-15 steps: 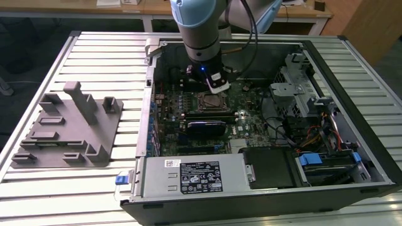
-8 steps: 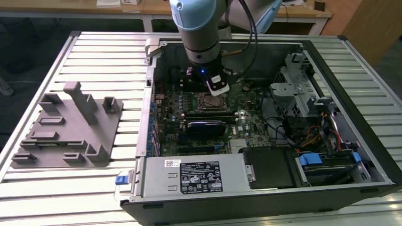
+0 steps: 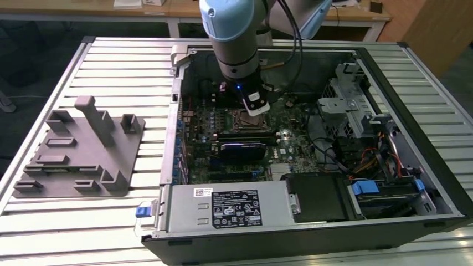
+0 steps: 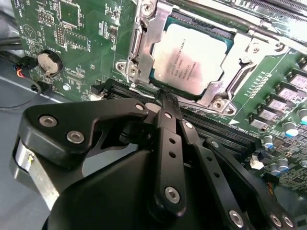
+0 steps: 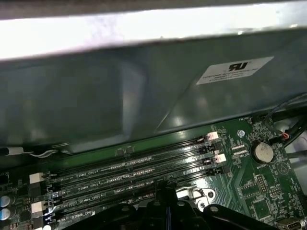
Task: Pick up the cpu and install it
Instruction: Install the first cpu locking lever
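Inside case: cpu (image 4: pixel 189 60) beyond end effector (image 4: pixel 164 98)

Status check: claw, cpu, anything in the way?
Claw shut, empty, at socket edge. Cpu seated in socket, metal frame around it. Nothing between them.

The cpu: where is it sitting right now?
In the second wrist view the cpu lies flat in the motherboard socket, framed by its metal bracket, just beyond the pincer tips and apart from them.
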{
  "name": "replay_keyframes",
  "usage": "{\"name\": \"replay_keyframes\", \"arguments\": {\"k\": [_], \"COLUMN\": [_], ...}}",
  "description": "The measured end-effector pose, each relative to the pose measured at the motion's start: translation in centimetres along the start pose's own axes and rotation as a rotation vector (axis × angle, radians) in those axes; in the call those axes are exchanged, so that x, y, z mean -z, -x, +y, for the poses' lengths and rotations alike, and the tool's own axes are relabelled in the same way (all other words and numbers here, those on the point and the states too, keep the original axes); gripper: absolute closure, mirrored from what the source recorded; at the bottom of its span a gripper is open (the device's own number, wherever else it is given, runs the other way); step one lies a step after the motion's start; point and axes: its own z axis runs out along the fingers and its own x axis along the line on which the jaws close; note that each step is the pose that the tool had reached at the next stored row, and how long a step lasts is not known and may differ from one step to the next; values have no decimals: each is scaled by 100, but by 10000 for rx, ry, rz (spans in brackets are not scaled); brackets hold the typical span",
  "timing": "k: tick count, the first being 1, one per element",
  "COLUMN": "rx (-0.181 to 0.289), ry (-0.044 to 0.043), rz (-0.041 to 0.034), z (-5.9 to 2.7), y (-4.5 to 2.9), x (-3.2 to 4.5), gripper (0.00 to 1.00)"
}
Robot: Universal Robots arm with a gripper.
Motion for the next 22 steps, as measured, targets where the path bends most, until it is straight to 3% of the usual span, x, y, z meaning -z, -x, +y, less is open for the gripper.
{"name": "replay_keyframes", "arguments": {"k": [4, 11, 12, 16, 17, 22], "rx": [-10, -57, -74, -207, -217, -227], "ry": [50, 258, 331, 937, 983, 1023], "rz": [10, 54, 69, 165, 173, 182], "z": [13, 34, 34, 34, 32, 29], "y": [7, 17, 17, 13, 13, 14], "x": [39, 104, 104, 104, 105, 106], "gripper": [89, 89, 89, 89, 89, 89]}}
